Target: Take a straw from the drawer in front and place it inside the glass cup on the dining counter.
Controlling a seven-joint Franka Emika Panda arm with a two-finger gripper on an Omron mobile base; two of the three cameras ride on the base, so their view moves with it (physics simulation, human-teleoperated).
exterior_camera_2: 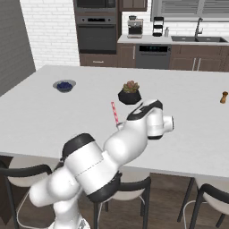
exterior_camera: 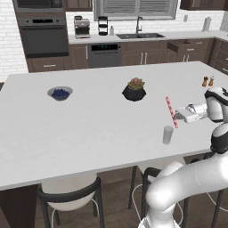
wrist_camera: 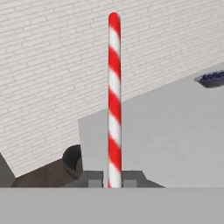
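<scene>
My gripper is shut on the lower end of the red and white striped straw, which stands nearly upright, leaning a little, above the white dining counter. The small clear glass cup stands on the counter just in front of and below the straw, slightly to its left. In the hand view the straw rises straight up from between the two dark fingertips. From the right base view the straw pokes up beside my white forearm, which hides the cup. A dark brown drawer stands pulled out in the far cabinets.
A bowl of blueberries sits at the counter's left and a dark plant pot at its middle. Two small shakers stand at the far right. Dark-backed chairs line the near counter edge. Oven, sink and worktop run along the back wall.
</scene>
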